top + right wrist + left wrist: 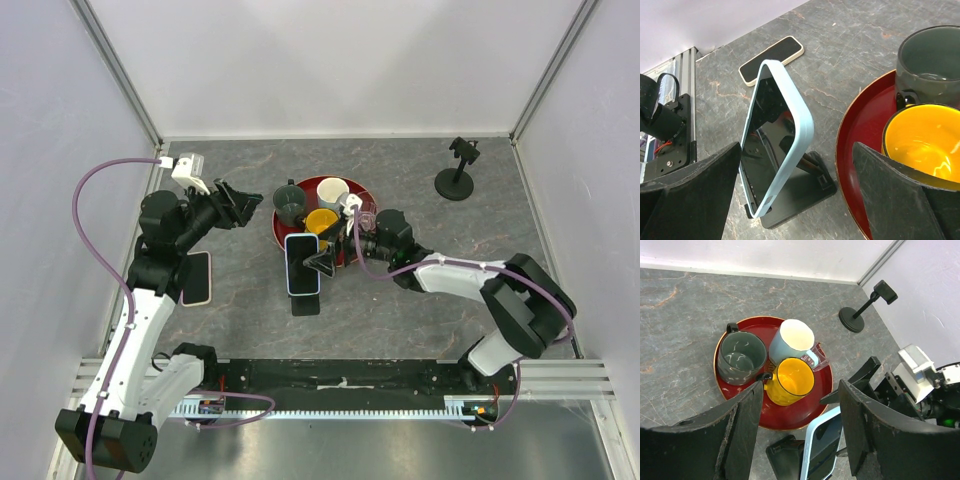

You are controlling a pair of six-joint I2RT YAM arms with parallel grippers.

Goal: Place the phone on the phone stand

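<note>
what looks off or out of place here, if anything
Nothing spilled or damaged. The blue-cased phone leans on its black stand, with the open right gripper close by. The only stray item is a second phone lying flat on the table, left side; a spare stand sits unused in the far right corner.

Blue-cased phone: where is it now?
Top view, table centre: the blue-cased phone leans on the black stand, at the red tray's near edge, right hand open beside it.
</note>
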